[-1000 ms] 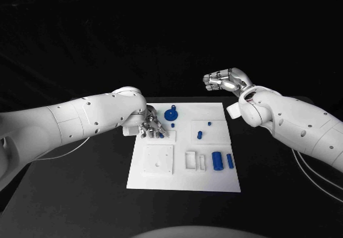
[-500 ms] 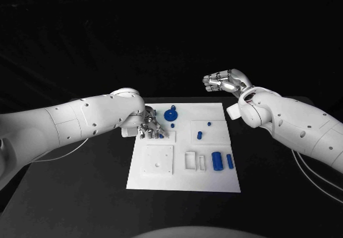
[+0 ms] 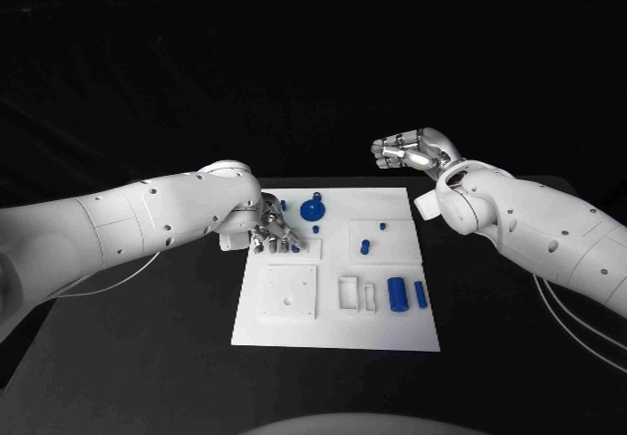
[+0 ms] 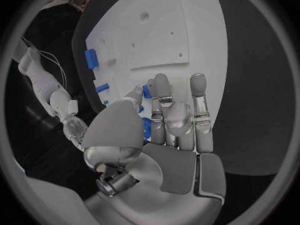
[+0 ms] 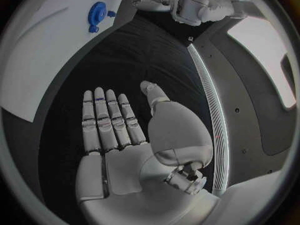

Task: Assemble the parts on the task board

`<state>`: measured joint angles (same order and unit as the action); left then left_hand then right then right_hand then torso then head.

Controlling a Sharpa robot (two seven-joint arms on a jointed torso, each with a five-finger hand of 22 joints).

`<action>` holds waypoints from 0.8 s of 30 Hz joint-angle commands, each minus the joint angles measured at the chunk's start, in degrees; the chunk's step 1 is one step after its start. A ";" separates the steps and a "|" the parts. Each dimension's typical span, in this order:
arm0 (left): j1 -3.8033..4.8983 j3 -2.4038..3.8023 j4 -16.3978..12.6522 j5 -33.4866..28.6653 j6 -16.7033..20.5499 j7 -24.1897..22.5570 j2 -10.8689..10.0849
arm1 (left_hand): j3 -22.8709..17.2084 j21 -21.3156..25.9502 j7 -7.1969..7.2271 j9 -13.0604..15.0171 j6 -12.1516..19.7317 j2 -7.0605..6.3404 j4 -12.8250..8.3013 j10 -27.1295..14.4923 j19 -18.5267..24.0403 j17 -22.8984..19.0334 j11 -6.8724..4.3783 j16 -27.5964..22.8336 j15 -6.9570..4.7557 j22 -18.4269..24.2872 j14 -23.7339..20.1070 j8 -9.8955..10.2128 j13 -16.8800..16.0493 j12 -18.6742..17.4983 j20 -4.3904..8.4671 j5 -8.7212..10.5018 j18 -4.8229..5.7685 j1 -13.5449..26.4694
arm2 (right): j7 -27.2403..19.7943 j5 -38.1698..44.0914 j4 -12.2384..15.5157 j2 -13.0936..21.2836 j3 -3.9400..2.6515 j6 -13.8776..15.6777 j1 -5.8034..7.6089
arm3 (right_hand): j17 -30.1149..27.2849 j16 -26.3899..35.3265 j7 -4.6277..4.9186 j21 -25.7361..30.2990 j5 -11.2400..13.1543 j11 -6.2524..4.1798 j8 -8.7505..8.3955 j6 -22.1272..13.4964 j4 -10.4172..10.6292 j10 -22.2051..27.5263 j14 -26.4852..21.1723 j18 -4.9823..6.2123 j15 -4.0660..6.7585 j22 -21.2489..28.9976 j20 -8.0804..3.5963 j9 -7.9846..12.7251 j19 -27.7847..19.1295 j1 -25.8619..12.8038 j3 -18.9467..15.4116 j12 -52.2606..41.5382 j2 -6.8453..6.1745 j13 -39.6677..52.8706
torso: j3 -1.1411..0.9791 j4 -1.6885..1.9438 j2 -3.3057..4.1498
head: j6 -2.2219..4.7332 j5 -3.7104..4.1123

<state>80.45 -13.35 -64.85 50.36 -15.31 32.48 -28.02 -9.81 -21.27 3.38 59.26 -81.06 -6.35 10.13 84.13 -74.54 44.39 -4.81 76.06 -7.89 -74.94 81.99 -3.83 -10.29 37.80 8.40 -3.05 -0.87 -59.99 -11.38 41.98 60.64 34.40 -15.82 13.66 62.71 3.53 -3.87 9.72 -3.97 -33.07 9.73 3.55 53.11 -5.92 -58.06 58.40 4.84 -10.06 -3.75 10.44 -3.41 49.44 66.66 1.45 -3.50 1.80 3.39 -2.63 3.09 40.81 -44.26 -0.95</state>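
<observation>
The white task board (image 3: 392, 331) lies in the middle of the table. My left hand (image 3: 272, 231) hovers low over the board's far left part, and a small blue peg (image 3: 294, 246) sits at its fingertips. In the left wrist view the peg (image 4: 145, 91) shows between my thumb and a finger of the left hand (image 4: 169, 130), over the board (image 4: 169, 30). My right hand (image 3: 411, 148) is raised beyond the board's far right corner. In the right wrist view the right hand (image 5: 122, 130) has straight fingers with nothing in them.
On the board are a blue round disc (image 3: 313, 210) (image 5: 97, 11), small blue pegs (image 3: 366, 246), a thick blue cylinder (image 3: 397, 294) beside a thinner one (image 3: 419, 294), and a white square block (image 3: 289, 291) with holes.
My left hand has drawn back very slightly toward the board's left edge. The right hand and the parts on the board stay where they were.
</observation>
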 commanded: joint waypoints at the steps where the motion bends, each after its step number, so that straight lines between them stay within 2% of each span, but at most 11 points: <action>1: 0.09 0.43 -0.48 -1.75 0.43 -0.46 -0.24 | 0.03 0.20 0.07 -0.03 -0.27 -0.44 0.44 2.72 -0.15 0.02 -0.23 -0.25 0.01 -0.94 -0.20 -0.11 0.07 -0.13 0.14 0.25 0.87 -0.06 | -0.42 -0.17 -0.07 -0.07 -0.01 -0.95 -0.07 | -0.09 0.38 -0.21 -0.14 -0.21 -0.01 -0.22 -0.36 -0.21 0.34 -0.48 1.10 0.08 0.06 -0.01 0.08 -0.49 -0.44 -0.19 0.13 0.24 -0.08 | -0.01 0.01 -0.01 | 0.05 0.20; 4: 0.16 1.16 -0.84 -2.05 0.44 -0.39 -0.60 | 0.03 0.23 0.03 -0.19 -0.17 -0.61 0.97 2.73 -0.11 -0.15 -0.21 -0.49 -0.01 -0.95 -0.23 -0.09 0.33 -0.27 0.15 0.26 0.87 -0.39 | -0.42 -0.25 -0.19 -0.09 -0.01 -0.96 -0.12 | -0.09 0.38 -0.21 -0.14 -0.21 -0.01 -0.22 -0.36 -0.21 0.34 -0.48 1.10 0.08 0.06 -0.01 0.08 -0.49 -0.44 -0.19 0.13 0.24 -0.08 | -0.01 0.00 -0.01 | 0.06 0.10; 10: 0.38 1.90 -1.27 -2.79 0.49 -0.35 -1.28 | 0.02 0.25 0.03 -0.21 -0.18 -0.53 0.82 2.73 -0.10 -0.18 -0.22 -0.54 -0.02 -0.94 -0.25 -0.11 0.38 -0.24 0.16 0.26 0.87 -0.71 | -0.45 -0.32 -0.31 -0.05 -0.01 -0.94 -0.18 | -0.09 0.38 -0.21 -0.14 -0.21 -0.01 -0.22 -0.36 -0.21 0.34 -0.48 1.10 0.08 0.06 -0.01 0.08 -0.49 -0.44 -0.19 0.13 0.24 -0.08 | -0.01 0.00 -0.06 | -0.05 0.14; 15: 0.62 3.54 -1.66 -3.69 0.72 -0.35 -2.06 | 0.16 0.31 -0.09 -0.33 0.22 -0.47 0.47 2.72 -0.01 -0.62 -0.16 -0.87 -0.03 -0.94 -0.41 -0.01 0.57 -0.54 0.16 0.25 0.87 -1.09 | -0.51 -0.34 -0.35 0.02 -0.01 -0.84 -0.20 | -0.09 0.38 -0.21 -0.14 -0.21 -0.01 -0.22 -0.36 -0.21 0.34 -0.48 1.10 0.08 0.06 -0.01 0.08 -0.49 -0.44 -0.19 0.13 0.24 -0.08 | 0.01 0.01 -0.02 | 0.18 0.10; 18: 1.19 4.54 -1.60 -4.36 0.67 -0.52 -2.59 | 0.26 0.69 -0.57 -1.47 1.72 -0.25 0.08 2.61 0.52 -2.13 0.13 -1.75 0.10 -0.85 -1.30 0.18 1.00 -1.69 0.05 0.28 0.87 -1.50 | -0.52 -0.34 -0.42 0.07 -0.01 -0.79 -0.21 | -0.09 0.38 -0.21 -0.14 -0.21 -0.01 -0.22 -0.36 -0.21 0.34 -0.48 1.10 0.08 0.06 -0.01 0.08 -0.49 -0.44 -0.19 0.13 0.24 -0.08 | 0.01 0.03 -0.04 | 0.33 0.07; 19: 1.50 4.78 -1.45 -4.62 0.66 -0.62 -2.75 | 0.09 0.98 -0.99 -2.05 3.23 0.01 -0.33 2.22 0.94 -4.19 0.38 -2.87 0.20 -0.75 -2.31 0.36 1.30 -2.50 -0.01 0.23 0.87 -2.09 | -0.53 -0.34 -0.46 0.09 -0.01 -0.77 -0.21 | -0.09 0.38 -0.21 -0.14 -0.21 -0.01 -0.22 -0.36 -0.21 0.34 -0.48 1.10 0.08 0.06 -0.01 0.08 -0.49 -0.44 -0.19 0.13 0.24 -0.08 | 0.00 0.05 -0.04 | 0.63 -0.01; 21: 2.19 5.12 -0.90 -5.03 0.71 -0.86 -3.01 | 0.37 1.53 -1.63 -4.26 5.94 0.98 -1.40 2.25 1.39 -7.40 0.55 -4.82 0.25 -0.52 -3.59 0.32 1.94 -4.62 0.01 0.20 0.87 -2.82 | -0.53 -0.34 -0.52 0.13 -0.01 -0.75 -0.21 | -0.09 0.38 -0.21 -0.14 -0.21 -0.01 -0.22 -0.36 -0.21 0.34 -0.48 1.10 0.08 0.06 -0.01 0.08 -0.49 -0.44 -0.19 0.13 0.24 -0.08 | 0.02 0.11 -0.04 | 0.96 -0.10; 22: 2.52 5.24 -0.47 -5.20 0.93 -1.01 -3.08 | 1.82 2.40 -3.11 -11.63 9.19 2.13 -3.18 2.72 1.68 -10.02 1.39 -6.98 0.54 -0.10 -4.20 -0.77 2.35 -7.31 -0.02 0.01 0.87 -3.28 | -0.53 -0.35 -0.54 0.15 -0.01 -0.73 -0.21 | -0.09 0.38 -0.21 -0.14 -0.21 -0.01 -0.22 -0.36 -0.21 0.34 -0.48 1.10 0.08 0.06 -0.01 0.08 -0.49 -0.44 -0.19 0.13 0.24 -0.08 | 0.01 0.11 -0.04 | 0.96 -0.10; 23: 2.81 5.33 0.09 -5.32 1.29 -1.19 -3.08 | 1.74 2.62 -2.99 -13.35 9.87 3.12 -3.71 2.22 1.62 -11.03 1.27 -7.67 0.54 0.03 -4.42 0.26 2.36 -7.89 -0.16 0.12 0.87 -3.79 | -0.53 -0.35 -0.56 0.18 -0.01 -0.71 -0.21 | -0.09 0.38 -0.21 -0.14 -0.21 -0.01 -0.22 -0.36 -0.21 0.34 -0.48 1.10 0.08 0.06 -0.01 0.08 -0.49 -0.44 -0.19 0.13 0.24 -0.08 | 0.04 0.16 -0.04 | 1.42 -0.30; 24: 3.03 5.40 0.77 -5.40 1.68 -1.36 -3.04 | 1.79 3.47 -3.97 -16.66 12.87 4.11 -4.94 0.91 2.08 -12.48 1.77 -9.98 1.11 0.54 -5.38 0.14 2.98 -10.29 -0.56 0.02 0.87 -4.95 | -0.53 -0.35 -0.56 0.21 -0.01 -0.69 -0.21 | -0.09 0.38 -0.21 -0.14 -0.21 -0.01 -0.22 -0.36 -0.21 0.34 -0.48 1.10 0.08 0.06 -0.01 0.08 -0.49 -0.44 -0.19 0.13 0.24 -0.08 | 0.05 0.18 -0.03 | 1.53 -0.38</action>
<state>83.28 -7.98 -64.61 46.61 -14.83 32.28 -31.08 -7.95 -17.98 -0.25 43.38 -69.34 -2.69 5.51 84.00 -72.82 32.35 -3.29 66.70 -7.01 -74.47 77.12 -3.82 -7.48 28.05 7.94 -3.05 -0.87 -64.73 -11.40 41.72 60.07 34.58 -15.83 13.62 62.52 3.53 -3.87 9.71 -3.97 -33.07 9.72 3.55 53.12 -5.92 -58.06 58.41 4.84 -10.05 -3.75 10.44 -3.41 49.44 66.66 1.45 -3.50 1.80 3.39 -2.62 3.19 40.77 -43.16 -1.13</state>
